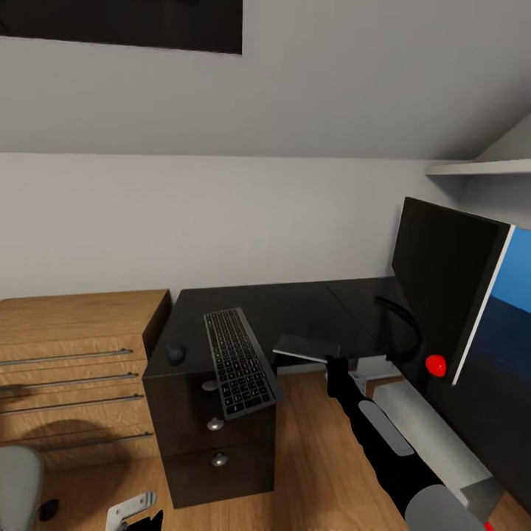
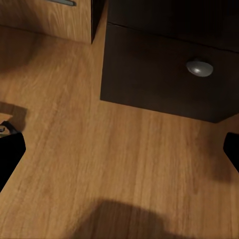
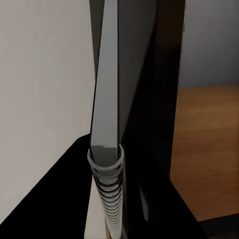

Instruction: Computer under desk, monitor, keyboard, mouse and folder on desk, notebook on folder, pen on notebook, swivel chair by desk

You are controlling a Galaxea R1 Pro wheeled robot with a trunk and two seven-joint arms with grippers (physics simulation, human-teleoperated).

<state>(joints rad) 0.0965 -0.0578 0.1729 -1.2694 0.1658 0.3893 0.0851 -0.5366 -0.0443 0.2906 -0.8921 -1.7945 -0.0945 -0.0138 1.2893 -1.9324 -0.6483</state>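
Two items overhung the desk front edge: the keyboard and, beside it, the notebook clamped in the right gripper. Any sweep risked toppling the keyboard. Left gripper spread open, empty.

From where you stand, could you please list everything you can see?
desk: one, glossy black top, against the wall
keyboard: one, black keys, on the desk, overhanging its front edge
mouse: one, black, on the desk, apart from the keyboard
monitor: one, black, round red object by its lower corner, right end of the desk
notebook: one, dark with white edge, at the desk's front edge
chest of drawers: one, light oak, beside the desk
shelf: one, white, upper right wall
swivel chair: one, grey, only partly in frame
left gripper: open, above the wooden floor
right gripper: apparently holding the notebook
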